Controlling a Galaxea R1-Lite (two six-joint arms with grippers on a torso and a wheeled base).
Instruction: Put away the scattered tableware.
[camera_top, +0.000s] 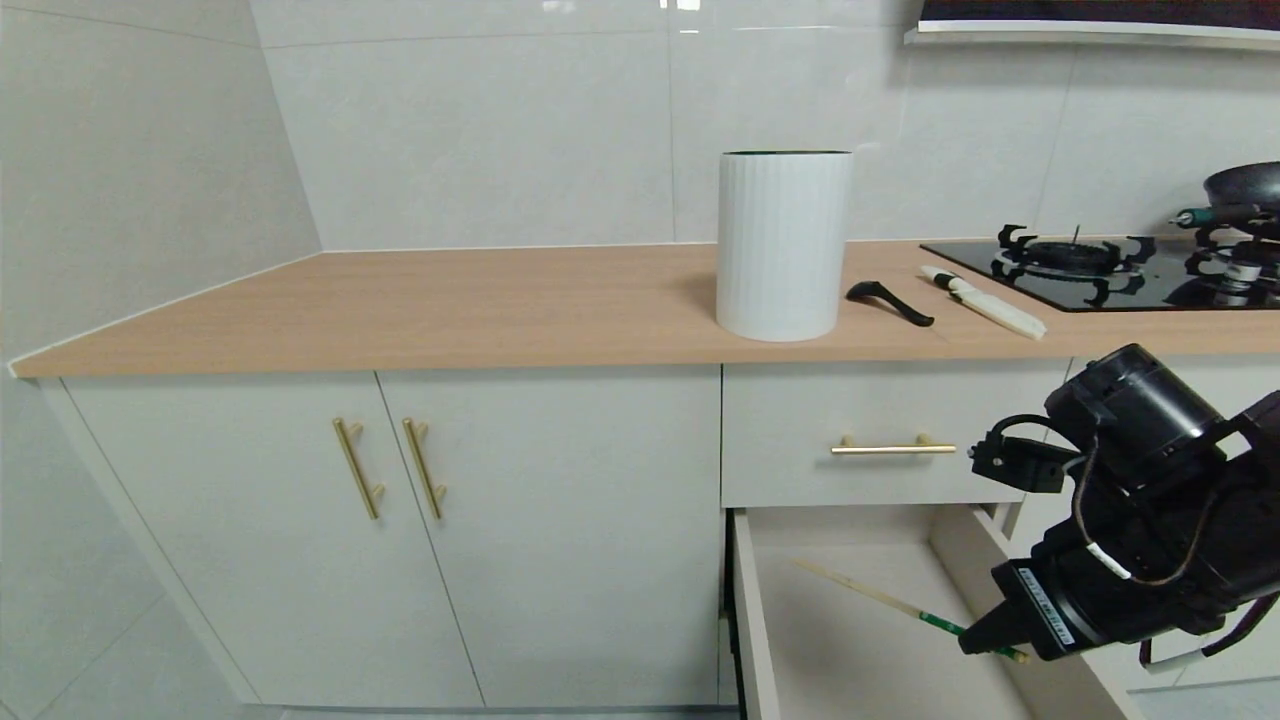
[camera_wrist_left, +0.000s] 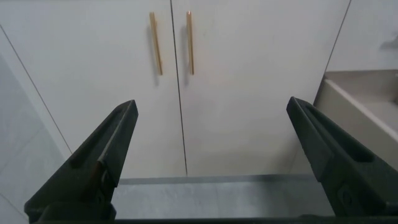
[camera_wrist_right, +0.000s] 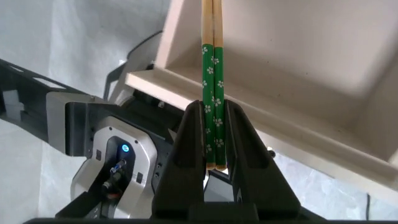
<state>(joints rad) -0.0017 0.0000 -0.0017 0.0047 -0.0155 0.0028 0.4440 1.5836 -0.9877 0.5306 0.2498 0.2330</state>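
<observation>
Pinching a pair of chopsticks (camera_wrist_right: 210, 37) by the green flowered ends in the right gripper (camera_wrist_right: 211, 111), jaws narrow around both sticks, at the lower right of the head view. Aiming the bare tips up and left over the floor of the open drawer (camera_top: 745, 600); hard to tell whether touching it or just above.

Risky to let go from here: gripped near the very end, with most of the length hanging out, so likely to drop one stick first if loosened unevenly and to send it rolling or bouncing. Risky also to swing across and knock the tips on the drawer's left wall.

Tight on the right, with the drawer's right wall (camera_top: 960, 560) just beside the gripper and the closed drawer (camera_top: 893, 449) above. Open room toward the drawer's middle and downward.

Spread wide and holding nothing at the left gripper (camera_wrist_left: 214, 155), facing the cabinet doors (camera_wrist_left: 249, 74), well apart.

Not yet put away on the counter (camera_top: 450, 300), upper right: a black utensil (camera_top: 890, 302) and a pale utensil (camera_top: 985, 302) beside a white canister (camera_top: 783, 245)
</observation>
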